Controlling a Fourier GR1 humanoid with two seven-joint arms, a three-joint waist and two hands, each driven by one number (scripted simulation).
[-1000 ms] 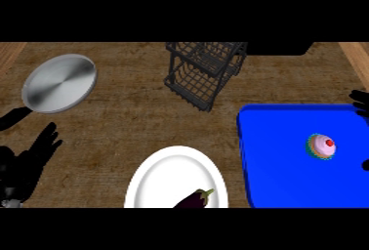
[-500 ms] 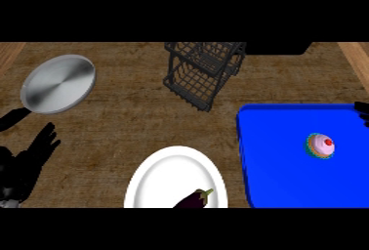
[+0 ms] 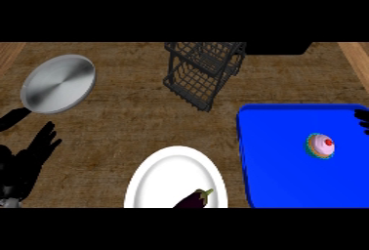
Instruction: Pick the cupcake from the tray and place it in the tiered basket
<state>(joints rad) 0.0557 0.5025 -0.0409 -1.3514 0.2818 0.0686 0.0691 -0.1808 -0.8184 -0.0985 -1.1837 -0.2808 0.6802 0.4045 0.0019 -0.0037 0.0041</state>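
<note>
Two hands show to you at the edges of the view; your left hand (image 3: 27, 158) sits at the near left over the brown wooden surface (image 3: 130, 122), its black fingers spread and straight, released and holding nothing; of your right hand (image 3: 362, 121) only dark fingertips poke in at the right edge, just over the far right part of the tray, and you cannot tell whether they are curled or straight. Your small cupcake with pink icing and a red cherry (image 3: 320, 146) stands upright on the bright blue rectangular tray (image 3: 274, 166), towards its right side, near those fingertips but apart from them. Your black wire tiered basket (image 3: 204, 71) stands at the far middle of the surface, well apart from the tray's far left corner and tilted in this steep view. On the far left lies a round grey metal pan (image 3: 60, 83) with a dark handle running towards the near left edge; at the near middle you see a white round plate (image 3: 169, 176), just beside the tray's left edge, carrying a dark purple aubergine (image 3: 193, 200) with a green stalk at its near rim.
</note>
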